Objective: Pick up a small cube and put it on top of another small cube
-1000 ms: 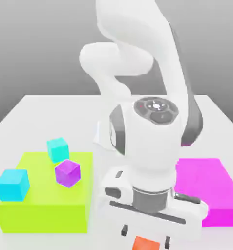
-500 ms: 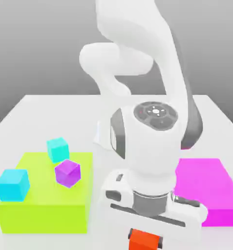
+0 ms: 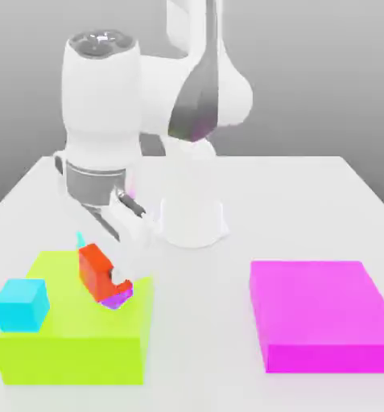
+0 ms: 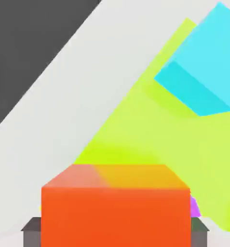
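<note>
Collar: ribbed grey band (image 3: 97, 183)
Wrist housing (image 3: 105, 100): smooth white cylinder, directly above the collar
Cap (image 3: 103, 43): dark grey disc with pale markings, well above the collar
Forearm panel (image 3: 196, 105): dark grey, beside white shell, up and to the exterior view's right of the collar
Fingertips (image 4: 32, 237): dark grey, squared, below the collar

My red cube (image 3: 95, 271) hides most of the purple cube (image 3: 117, 300); only a low sliver shows in the exterior view, a small corner in my hand view. Far cyan cube (image 3: 80, 240): mostly covered, thin bit visible. Magenta block (image 3: 320, 310) cut by the exterior view's right edge. In my hand view, red cube, green block and a cyan cube (image 4: 203, 62) run off the edge.
</note>
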Available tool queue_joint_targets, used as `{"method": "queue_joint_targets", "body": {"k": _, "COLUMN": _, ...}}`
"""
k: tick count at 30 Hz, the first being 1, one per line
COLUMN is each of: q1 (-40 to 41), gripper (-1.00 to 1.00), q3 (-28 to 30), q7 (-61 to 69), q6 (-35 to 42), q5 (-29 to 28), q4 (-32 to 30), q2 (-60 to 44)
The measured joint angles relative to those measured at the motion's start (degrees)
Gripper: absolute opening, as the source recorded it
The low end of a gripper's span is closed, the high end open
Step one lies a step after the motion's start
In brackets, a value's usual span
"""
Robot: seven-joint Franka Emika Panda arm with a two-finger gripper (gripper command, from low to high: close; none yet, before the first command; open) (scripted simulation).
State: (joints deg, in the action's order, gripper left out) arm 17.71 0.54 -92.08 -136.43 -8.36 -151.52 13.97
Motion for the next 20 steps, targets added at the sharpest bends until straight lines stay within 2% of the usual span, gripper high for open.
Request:
{"method": "queue_joint_targets", "body": {"k": 11, "q1": 9.8, "gripper": -1.0, "q3": 5.5, "q7": -7.7, "q6": 8.0, "q5": 3.1, "q4": -13.7, "q2": 22.9}}
{"method": "queue_joint_targets", "body": {"k": 17, "q1": 11.0, "gripper": -1.0, "q3": 6.3, "q7": -8.1, "q6": -3.9, "q5": 3.2, "q4": -18.7, "q2": 16.1}}
{"method": "queue_joint_targets", "body": {"k": 18, "q1": 11.0, "gripper": 1.0, "q3": 6.3, "q7": -8.1, "q6": -5.4, "q5": 3.2, "q4": -19.2, "q2": 15.0}}
{"method": "queue_joint_targets", "body": {"k": 20, "q1": 11.0, "gripper": 1.0, "q3": 6.3, "q7": -8.1, "q6": -5.4, "q5": 3.2, "q4": -19.2, "q2": 15.0}}
